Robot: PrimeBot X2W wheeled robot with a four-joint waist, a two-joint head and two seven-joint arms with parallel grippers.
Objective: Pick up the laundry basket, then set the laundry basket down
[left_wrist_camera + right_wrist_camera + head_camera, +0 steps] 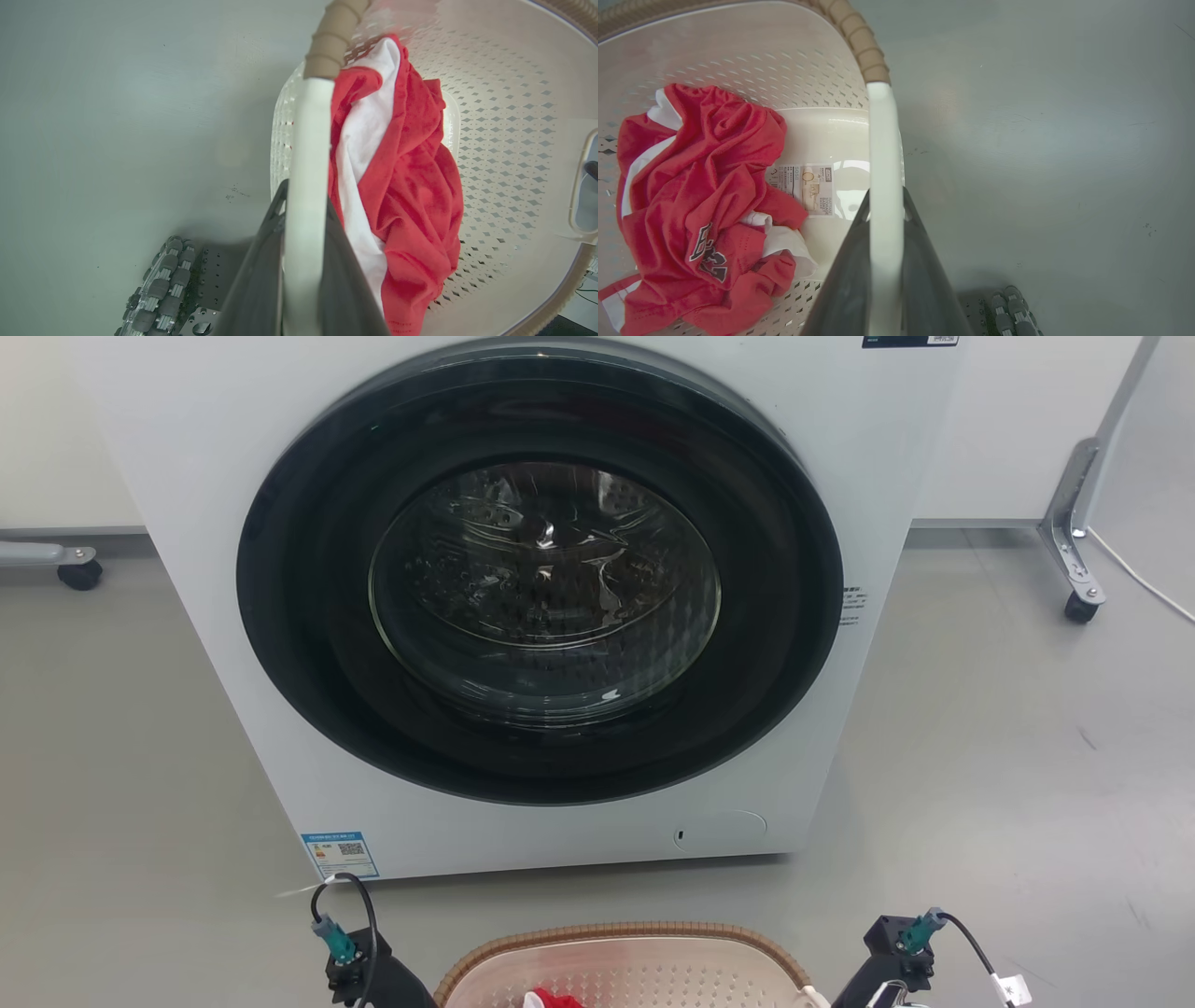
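Observation:
The laundry basket point(635, 952) shows at the bottom middle of the head view, cream-white with perforated walls and a brown woven-look rim point(332, 37). A crumpled red and white garment point(402, 186) lies inside it. My left gripper point(306, 198) is shut on one white loop handle point(308, 140), a dark finger on each side of it. My right gripper point(885, 205) is shut on the opposite white handle point(883, 140) in the same way. In the head view both wrists point(359, 966) point(892, 957) flank the basket. Whether the basket rests on the floor I cannot tell.
A large white washing machine point(233, 644) with a closed round glass door point(541, 588) stands just beyond the basket. Castered frame legs stand at far left point(79, 569) and far right point(1078, 602). My base's roller wheels point(161, 289) show below the basket. Grey floor lies all around.

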